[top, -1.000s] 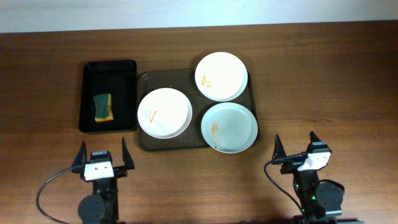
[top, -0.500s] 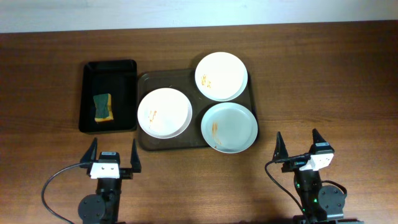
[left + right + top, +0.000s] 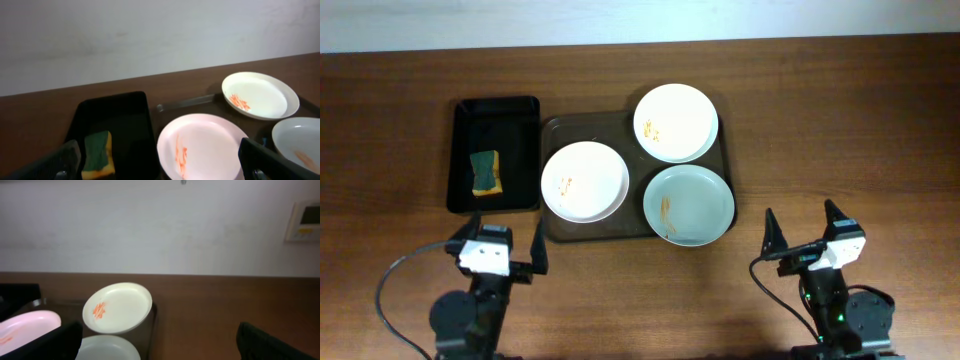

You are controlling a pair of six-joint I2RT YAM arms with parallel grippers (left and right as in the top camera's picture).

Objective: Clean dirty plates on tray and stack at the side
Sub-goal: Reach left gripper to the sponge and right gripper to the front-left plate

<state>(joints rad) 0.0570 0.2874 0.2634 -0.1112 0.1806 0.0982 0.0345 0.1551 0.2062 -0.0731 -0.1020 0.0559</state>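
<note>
- While the plates lie just as they did a second ago, the left gripper [image 3: 503, 240] has edged to the right and twisted on its wrist. It now sits skewed over the near-left part of the surface [image 3: 860, 100], short of both trays.
- The right gripper [image 3: 800, 222] has only risen a little. It stands at the front right, near the blue-grey plate [image 3: 688, 205] but clear of it.
- Both grippers have their jaws spread wide and hold nothing.
- By these signs the job has barely started: no plate is lifted, none is wiped, and nothing is stacked at the side. The left arm's turn looks like the start of a reach, probably for the sponge [image 3: 487, 172], though that is only a guess.
- The tray [image 3: 585, 125] carries all three plates, each with orange-brown smears.
  - The near white plate [image 3: 584, 181] lies at its left and slightly overhangs the rim.
  - The far white plate [image 3: 675, 122] overhangs the far right corner.
  - The blue-grey plate overhangs the near right corner.
- The black tray [image 3: 496, 103] lies just beside the brown tray, on its left. It holds only the green-and-yellow sponge, in its nearer half.
</note>
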